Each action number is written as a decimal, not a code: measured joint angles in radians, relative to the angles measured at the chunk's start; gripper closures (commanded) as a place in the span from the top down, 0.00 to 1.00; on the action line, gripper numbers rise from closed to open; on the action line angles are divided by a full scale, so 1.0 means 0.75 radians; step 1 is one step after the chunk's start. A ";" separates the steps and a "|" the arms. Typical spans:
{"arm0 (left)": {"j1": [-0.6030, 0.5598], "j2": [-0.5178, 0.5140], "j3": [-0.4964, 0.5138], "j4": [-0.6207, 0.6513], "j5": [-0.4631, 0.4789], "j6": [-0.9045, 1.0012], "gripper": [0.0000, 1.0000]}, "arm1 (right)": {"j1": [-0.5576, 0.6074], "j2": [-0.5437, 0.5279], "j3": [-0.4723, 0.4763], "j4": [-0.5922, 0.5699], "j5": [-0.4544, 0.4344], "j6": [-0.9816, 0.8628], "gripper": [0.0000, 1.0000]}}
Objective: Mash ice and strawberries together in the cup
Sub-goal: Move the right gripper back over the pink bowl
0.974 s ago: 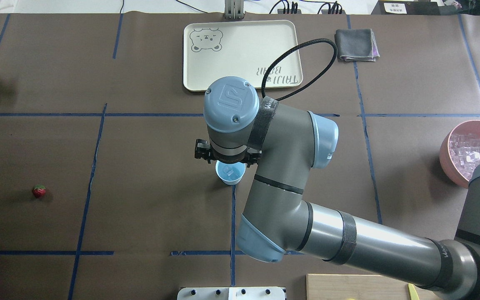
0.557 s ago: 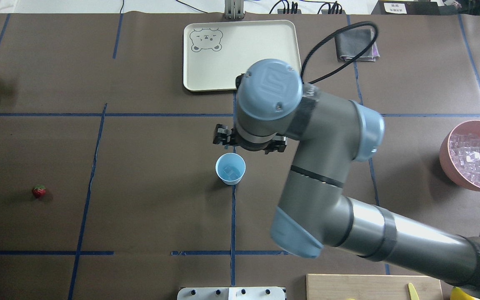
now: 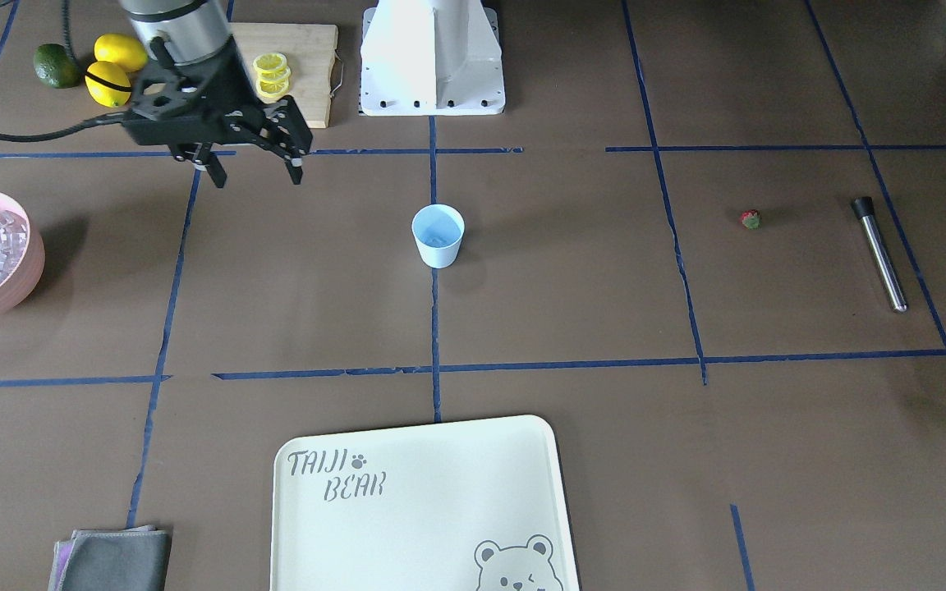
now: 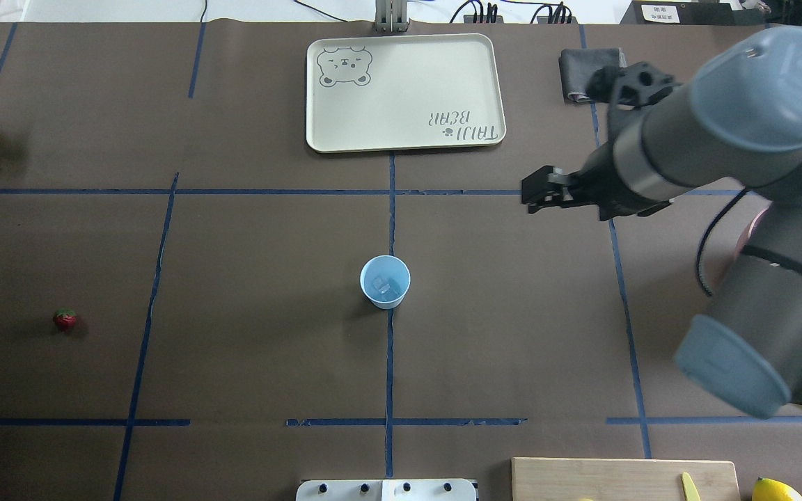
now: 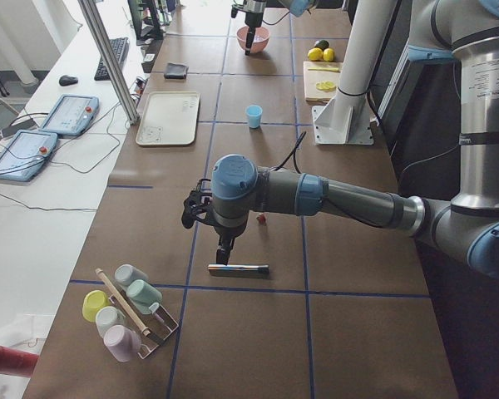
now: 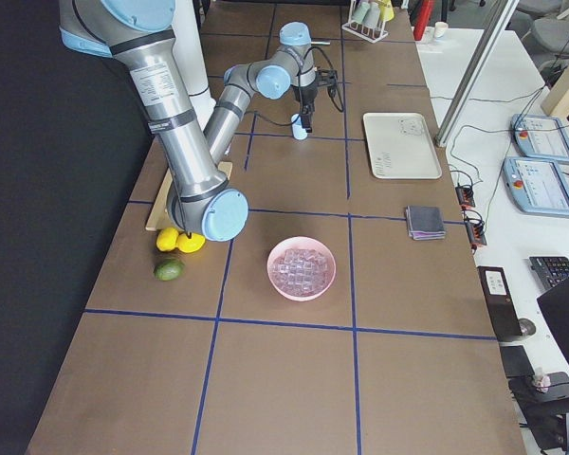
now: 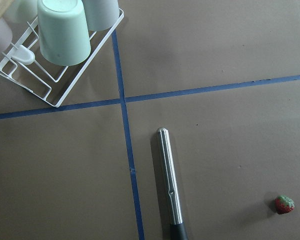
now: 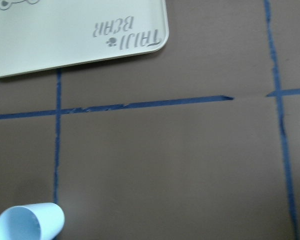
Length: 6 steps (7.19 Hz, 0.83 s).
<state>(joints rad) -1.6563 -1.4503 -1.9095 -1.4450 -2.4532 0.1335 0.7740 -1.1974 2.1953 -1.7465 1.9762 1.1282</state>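
R gripper hangs above the table w/ fingers spread wide and nothing between them. It is off to the robot's right of the cup, a bit farther from the robot base and well apart from it. L gripper shows only in the side views, so can't tell whether its fingers are apart or together. It hangs far to the robot's left of the cup, over a metal rod w/ a black end lying flat on the table. The cup stands upright approx mid-table on a blue tape line, w/ ice in the bottom; looks like two cubes, hard to count. The strawberry lies on the table well to the robot's left of the cup, between cup and rod, nearer the rod. A pink bowl heaped w/ more ice sits far to the robot's right of the cup, past the R gripper. A cream tray lies on the far side of the cup from the robot, not touching it.
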 measured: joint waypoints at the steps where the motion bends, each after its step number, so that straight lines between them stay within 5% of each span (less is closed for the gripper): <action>1: 0.000 0.002 -0.005 0.000 0.000 0.000 1.00 | 0.114 -0.133 0.057 0.015 0.076 -0.110 0.99; 3: 0.000 0.009 -0.023 0.001 -0.001 -0.001 1.00 | 0.280 -0.420 0.074 0.194 0.153 -0.293 0.99; 6: -0.001 0.010 -0.039 0.003 -0.001 -0.002 1.00 | 0.528 -0.659 -0.174 0.556 0.405 -0.491 0.99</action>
<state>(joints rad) -1.6567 -1.4430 -1.9385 -1.4431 -2.4544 0.1316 1.1702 -1.6913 2.0648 -1.3293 2.2800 0.7601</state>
